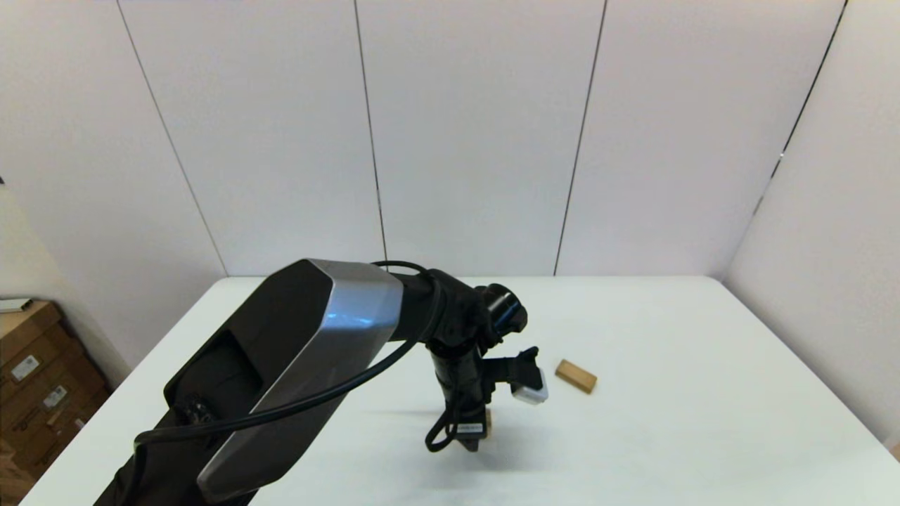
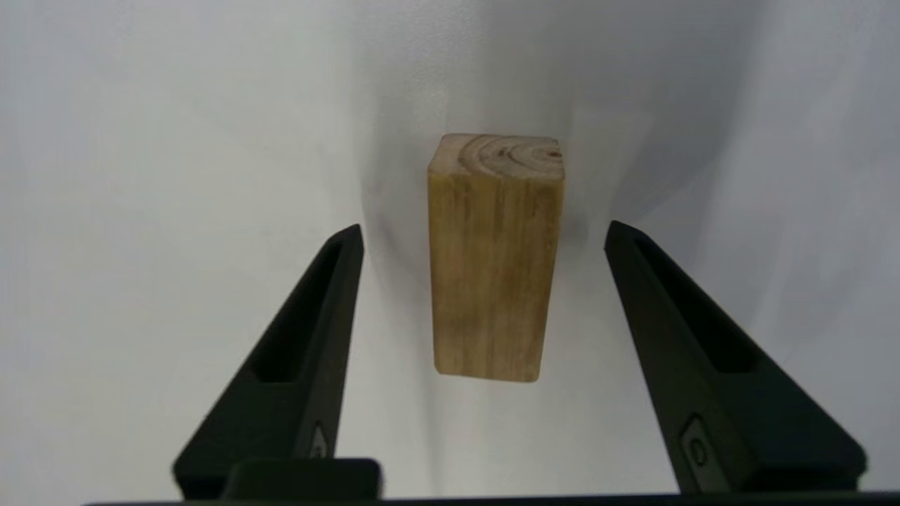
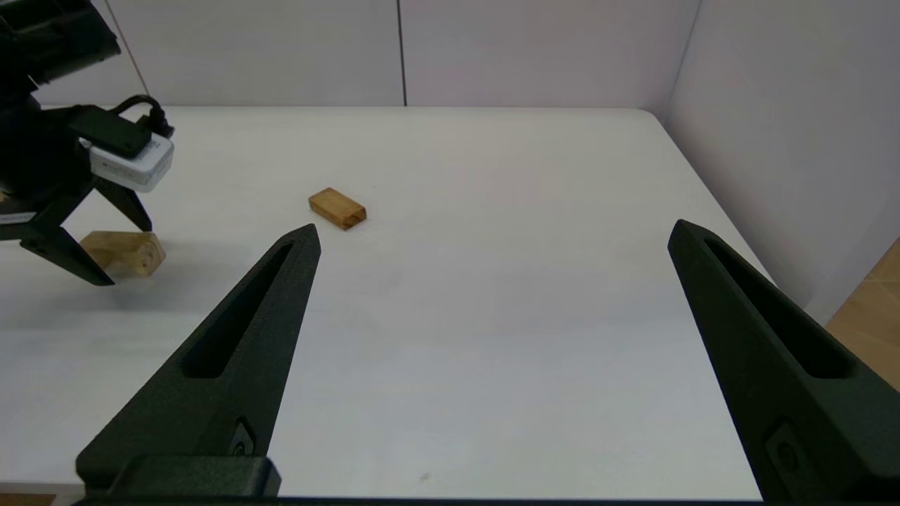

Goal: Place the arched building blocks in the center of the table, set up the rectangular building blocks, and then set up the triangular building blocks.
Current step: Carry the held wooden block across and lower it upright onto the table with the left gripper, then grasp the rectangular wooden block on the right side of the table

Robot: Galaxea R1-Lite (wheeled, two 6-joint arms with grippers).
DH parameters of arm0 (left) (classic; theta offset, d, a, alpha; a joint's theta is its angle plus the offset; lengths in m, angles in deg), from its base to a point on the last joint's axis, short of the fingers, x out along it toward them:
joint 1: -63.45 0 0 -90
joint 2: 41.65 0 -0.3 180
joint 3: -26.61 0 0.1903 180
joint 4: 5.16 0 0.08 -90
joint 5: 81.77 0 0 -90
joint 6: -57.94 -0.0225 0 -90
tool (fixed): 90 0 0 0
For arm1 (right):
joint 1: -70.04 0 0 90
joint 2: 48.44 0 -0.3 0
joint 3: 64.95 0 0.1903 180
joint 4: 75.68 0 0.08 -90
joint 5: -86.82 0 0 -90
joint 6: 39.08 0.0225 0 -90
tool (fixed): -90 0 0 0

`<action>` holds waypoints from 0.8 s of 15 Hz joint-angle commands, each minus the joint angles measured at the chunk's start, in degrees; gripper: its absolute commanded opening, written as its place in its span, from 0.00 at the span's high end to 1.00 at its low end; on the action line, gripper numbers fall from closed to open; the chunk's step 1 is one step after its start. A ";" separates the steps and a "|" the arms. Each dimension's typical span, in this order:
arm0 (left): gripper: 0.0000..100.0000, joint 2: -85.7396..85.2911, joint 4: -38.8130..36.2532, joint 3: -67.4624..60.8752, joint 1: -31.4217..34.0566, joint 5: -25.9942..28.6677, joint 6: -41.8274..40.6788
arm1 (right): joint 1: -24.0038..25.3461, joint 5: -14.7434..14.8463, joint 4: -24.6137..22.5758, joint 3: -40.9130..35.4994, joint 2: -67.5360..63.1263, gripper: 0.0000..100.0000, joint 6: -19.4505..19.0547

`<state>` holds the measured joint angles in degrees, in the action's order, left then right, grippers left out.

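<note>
We see our right gripper (image 3: 492,235) hanging above the white table (image 3: 492,337), fingers spread wide with nothing between them. Over on the left, our left gripper (image 3: 98,246) straddles the arched block (image 3: 123,251), which lies on the tabletop; whether it touches the block, we can't tell. The rectangular block (image 3: 337,208) lies flat farther off, well apart from both grippers.
</note>
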<state>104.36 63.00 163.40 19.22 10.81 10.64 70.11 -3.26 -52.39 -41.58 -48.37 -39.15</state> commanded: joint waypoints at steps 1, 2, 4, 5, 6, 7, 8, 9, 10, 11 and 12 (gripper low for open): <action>0.00 -2.57 0.74 -0.04 0.63 0.05 -0.07 | 0.01 -0.01 -0.01 0.00 0.01 0.00 -0.01; 0.00 -4.24 0.74 -0.04 1.07 0.05 0.10 | 0.01 -0.01 -0.01 0.00 0.01 0.00 -0.01; 0.00 -9.42 1.27 -0.04 3.18 -0.12 1.24 | 0.01 -0.01 -0.01 0.00 0.01 0.00 -0.01; 0.00 -12.68 3.11 -0.04 4.59 -0.30 2.04 | 0.01 -0.01 -0.01 0.00 0.01 0.00 -0.01; 0.00 -17.33 6.45 -0.04 6.87 -0.48 2.21 | 0.01 -0.01 -0.01 0.00 0.01 0.00 -0.01; 0.00 -21.29 9.26 -0.13 8.81 -0.56 2.83 | 0.01 -0.01 -0.01 0.00 0.01 0.00 -0.01; 0.00 -25.51 12.25 -0.22 10.48 -0.56 4.41 | 0.01 -0.01 -0.01 0.00 0.01 0.00 -0.01; 0.00 -29.55 14.45 -0.39 12.15 -0.74 6.96 | 0.01 -0.01 -0.01 0.00 0.01 0.00 -0.01; 0.00 -33.86 15.59 -1.36 13.82 -1.79 9.77 | 0.01 -0.01 -0.01 0.00 0.01 0.00 -0.01; 0.00 -38.95 16.12 -2.59 15.84 -4.34 14.07 | 0.01 -0.01 -0.01 0.00 0.01 0.00 -0.01; 0.00 -43.09 16.21 -3.91 17.60 -6.80 18.21 | 0.01 -0.01 -0.01 0.00 0.01 0.00 -0.01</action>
<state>77.31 76.11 162.52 30.70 8.91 18.95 70.11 -3.26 -52.39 -41.58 -48.37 -39.15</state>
